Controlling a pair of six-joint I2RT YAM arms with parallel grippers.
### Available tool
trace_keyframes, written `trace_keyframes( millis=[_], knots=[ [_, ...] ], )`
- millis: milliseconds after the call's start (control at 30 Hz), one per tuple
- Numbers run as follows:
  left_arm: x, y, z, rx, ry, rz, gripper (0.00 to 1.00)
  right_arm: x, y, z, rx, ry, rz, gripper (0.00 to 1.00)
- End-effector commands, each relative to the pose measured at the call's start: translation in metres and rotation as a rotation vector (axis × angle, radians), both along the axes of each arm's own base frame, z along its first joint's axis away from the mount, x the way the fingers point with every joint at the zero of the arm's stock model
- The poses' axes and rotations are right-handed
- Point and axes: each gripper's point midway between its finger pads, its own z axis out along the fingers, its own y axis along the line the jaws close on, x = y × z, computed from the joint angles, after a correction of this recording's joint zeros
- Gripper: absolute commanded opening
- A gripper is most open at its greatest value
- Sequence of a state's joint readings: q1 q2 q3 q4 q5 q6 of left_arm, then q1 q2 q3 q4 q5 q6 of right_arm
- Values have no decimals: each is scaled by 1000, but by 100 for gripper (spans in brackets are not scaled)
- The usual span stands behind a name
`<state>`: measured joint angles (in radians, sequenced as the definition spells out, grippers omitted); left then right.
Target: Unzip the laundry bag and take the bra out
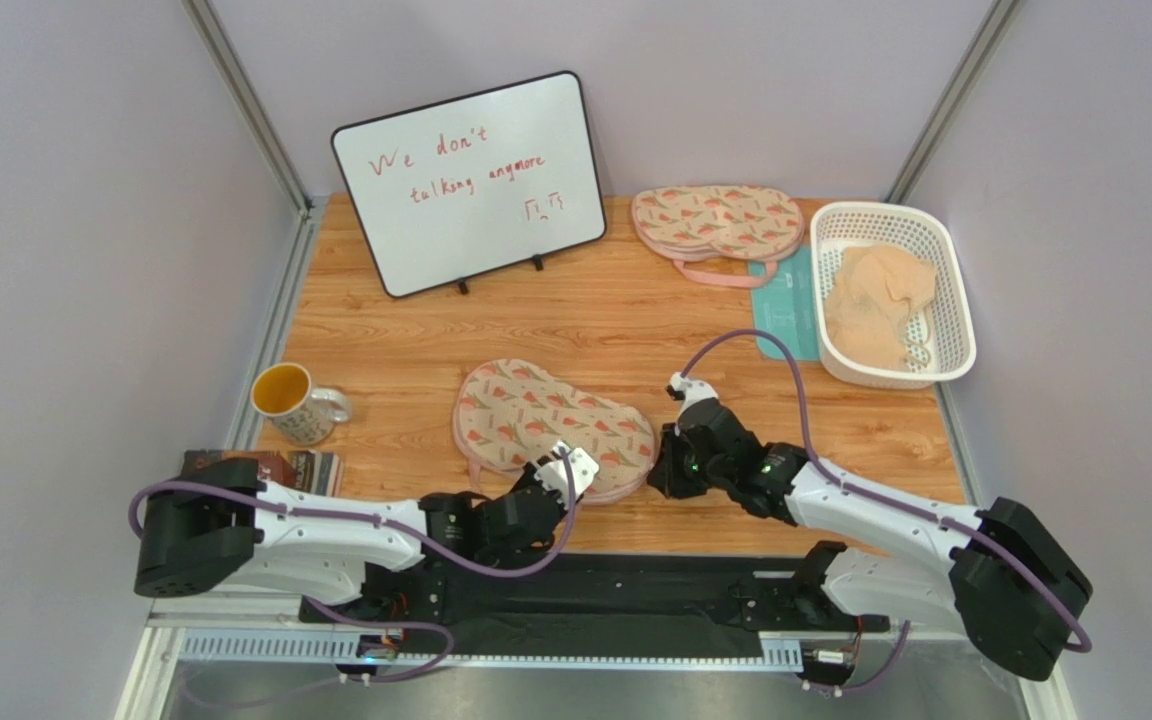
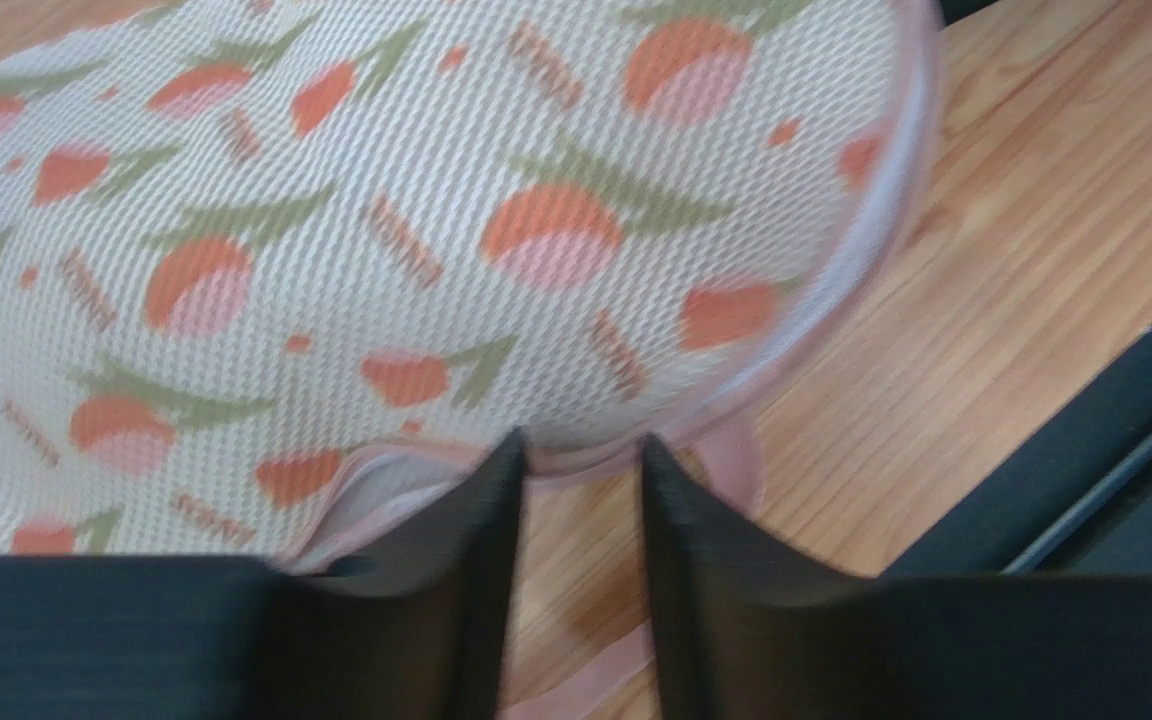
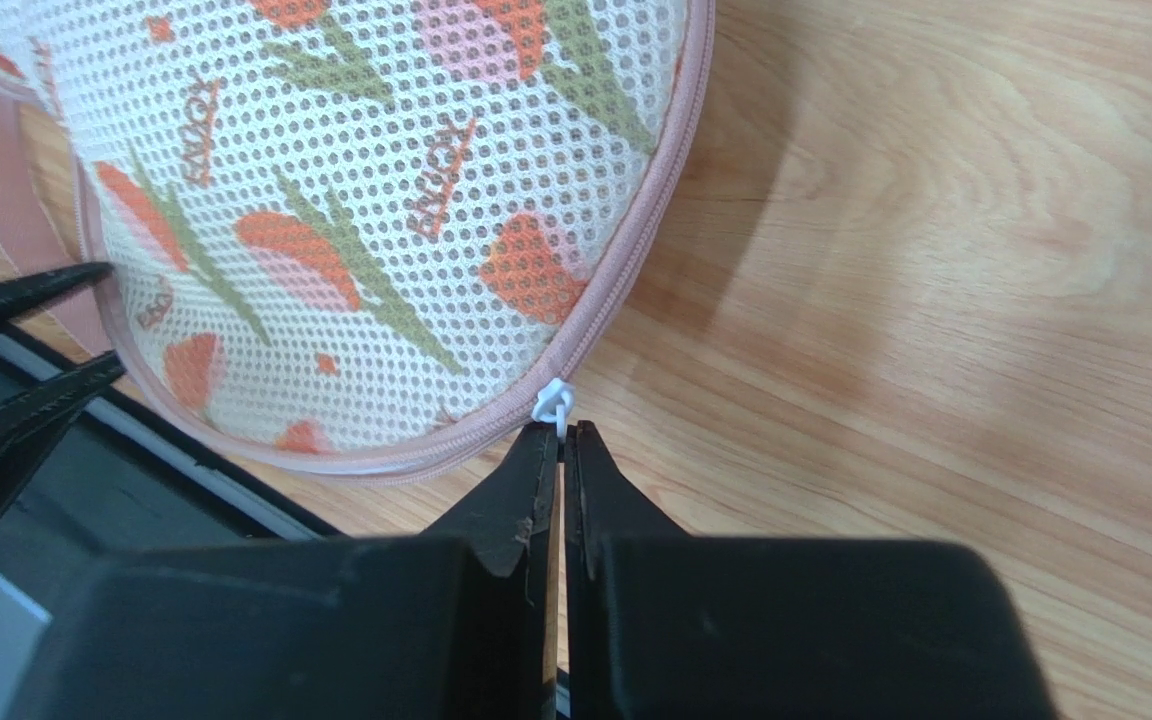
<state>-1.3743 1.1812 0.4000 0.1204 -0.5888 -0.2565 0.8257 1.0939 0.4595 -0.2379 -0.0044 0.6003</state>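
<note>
The laundry bag (image 1: 545,420) lies flat mid-table, cream mesh with orange tulip print and pink trim (image 2: 387,225) (image 3: 357,195). My left gripper (image 1: 579,468) (image 2: 582,443) is open at the bag's near edge. The bag's pink-trimmed edge, bare wood and the pink loop strap (image 2: 732,465) show in the gap between its fingers. My right gripper (image 1: 660,455) (image 3: 560,435) is at the bag's right end, shut on the small white zipper pull (image 3: 552,402) at the pink zipper seam. The bra is hidden from view.
A second printed pouch (image 1: 717,222) lies at the back. A white basket (image 1: 838,225) holds pale peach fabric (image 1: 875,308), beside a teal card (image 1: 781,308). A whiteboard (image 1: 470,180) stands back left, with a mug (image 1: 285,398) at the left. The black base rail (image 1: 612,585) runs along the near edge.
</note>
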Motion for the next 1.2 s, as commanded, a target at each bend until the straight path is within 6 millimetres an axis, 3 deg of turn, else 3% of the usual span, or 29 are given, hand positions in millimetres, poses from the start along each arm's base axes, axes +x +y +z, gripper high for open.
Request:
trace_keyframes(
  millis=[0,67,100,267,367,500,667,900,1167],
  knots=[
    [2,23,-5,18,24,101,52,7,-8,4,-26,-24,-21,0],
    [1,31,-2,20,31,121,64,5,-9,4,-27,-23,-19,0],
    [1,32,1,-2,43,142,76,5,-9,5,-23,-25,-20,0],
    [2,47,21,-90,56,220,85,2,-9,6,-10,-18,-22,0],
    [6,56,21,-101,87,256,85,1,-8,5,-11,-13,-20,0],
    [13,65,3,-99,169,297,85,-8,0,3,19,13,11,0],
    [22,56,-1,-147,198,285,85,-13,4,3,32,14,20,0],
    [42,43,-22,-96,216,289,85,-23,11,2,34,19,46,0],
    [76,37,-18,-9,168,323,85,-41,22,-1,45,36,95,0]
  ],
)
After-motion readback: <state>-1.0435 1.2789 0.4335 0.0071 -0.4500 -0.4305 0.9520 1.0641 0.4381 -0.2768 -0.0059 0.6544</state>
